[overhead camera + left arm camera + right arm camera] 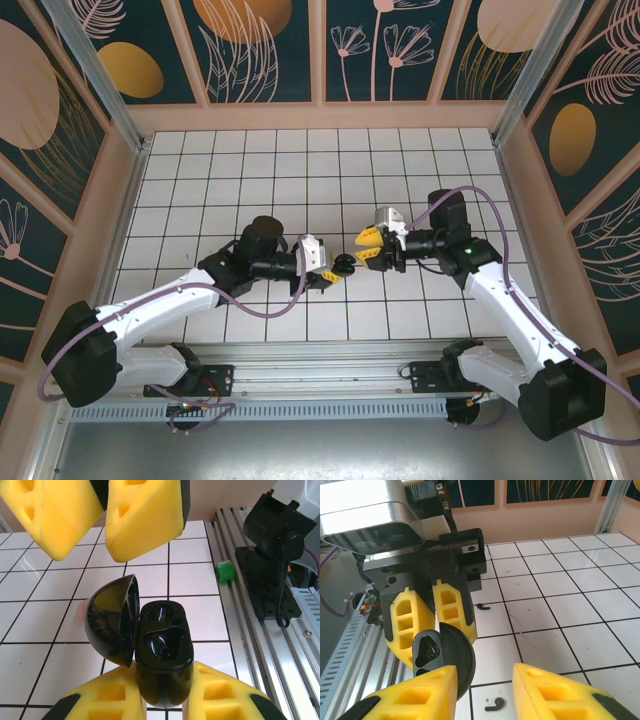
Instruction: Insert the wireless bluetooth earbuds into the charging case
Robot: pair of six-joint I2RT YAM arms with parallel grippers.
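Note:
The black charging case [162, 645] hangs above the tiles with its lid [110, 622] swung open to the left and both wells looking empty. My left gripper [162, 682] is shut on the case's lower body; from above it is the dark lump [343, 265] at the left gripper [328, 272]. My right gripper [485, 692] is open just in front of the case [440, 652], its left finger beside the lid and nothing between the jaws. Two black earbuds lie on the tiles, one below the right gripper [495, 706] and one farther off [483, 606].
A pale pink bit [80, 612] peeks from behind the lid; I cannot tell what it is. The metal rail with a green connector [224, 571] and the right arm's base [275, 555] lie along the table's near edge. White tiles [320, 170] stretch to the back wall.

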